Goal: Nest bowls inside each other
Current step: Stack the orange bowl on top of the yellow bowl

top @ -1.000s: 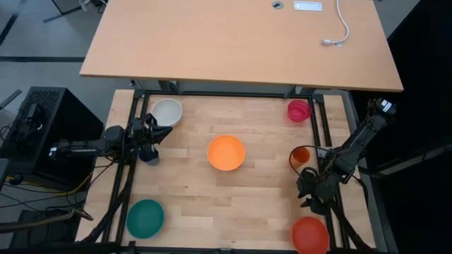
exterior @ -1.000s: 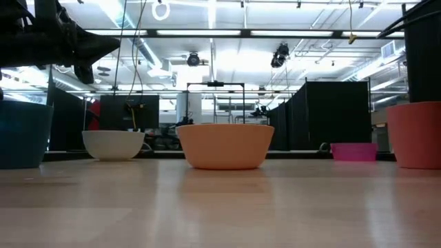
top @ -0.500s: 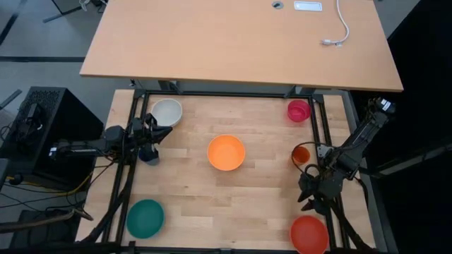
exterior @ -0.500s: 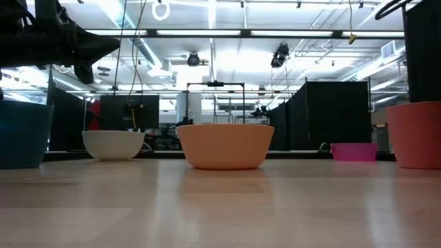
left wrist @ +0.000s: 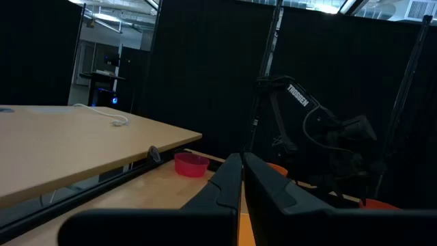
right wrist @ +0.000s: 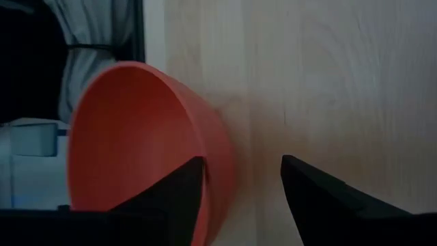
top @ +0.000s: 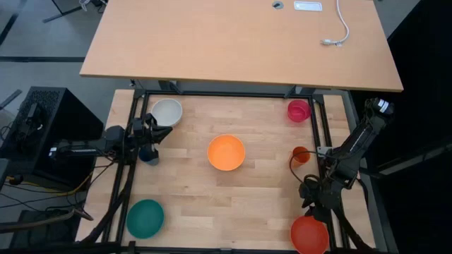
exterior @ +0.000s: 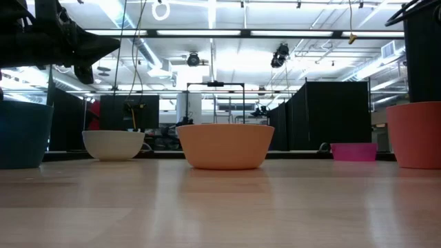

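While right hand (right wrist: 239, 184) gapes, smooth round red bowl (right wrist: 136, 143), pale woodgrain table (right wrist: 328, 75)

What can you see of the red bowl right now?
The red bowl is a round, plain, plastic-looking bowl, upright and empty, at the table's near right corner. Nothing is nested in it. The right gripper hangs just above its rim, open, one finger over the inside and the other outside the wall; contact can't be confirmed.
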Action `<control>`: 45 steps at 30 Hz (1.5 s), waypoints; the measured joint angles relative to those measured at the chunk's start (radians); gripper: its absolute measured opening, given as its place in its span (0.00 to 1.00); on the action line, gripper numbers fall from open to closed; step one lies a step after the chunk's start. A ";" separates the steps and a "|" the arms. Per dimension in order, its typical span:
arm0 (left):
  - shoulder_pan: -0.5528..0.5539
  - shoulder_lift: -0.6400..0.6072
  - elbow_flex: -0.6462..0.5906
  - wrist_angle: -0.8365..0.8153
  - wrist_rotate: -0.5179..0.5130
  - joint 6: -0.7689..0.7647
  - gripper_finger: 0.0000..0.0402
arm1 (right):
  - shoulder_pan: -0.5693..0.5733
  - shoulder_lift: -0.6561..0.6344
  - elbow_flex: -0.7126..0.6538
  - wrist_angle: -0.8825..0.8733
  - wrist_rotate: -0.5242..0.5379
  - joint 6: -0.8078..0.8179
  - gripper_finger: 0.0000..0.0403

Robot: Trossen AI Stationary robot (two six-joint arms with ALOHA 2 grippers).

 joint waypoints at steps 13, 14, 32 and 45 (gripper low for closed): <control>0.000 0.000 0.000 -0.005 0.000 -0.004 0.01 | 0.011 0.112 0.000 0.020 -0.002 0.010 0.36; 0.000 0.000 0.000 -0.005 0.000 -0.004 0.01 | 0.011 0.113 0.000 0.020 -0.006 0.008 0.31; 0.000 0.000 0.000 -0.006 0.001 -0.010 0.01 | -0.324 0.135 0.151 0.047 0.055 -0.420 0.00; 0.000 0.000 0.000 -0.005 0.002 -0.056 0.00 | -0.838 0.232 0.429 0.094 0.082 -0.933 0.00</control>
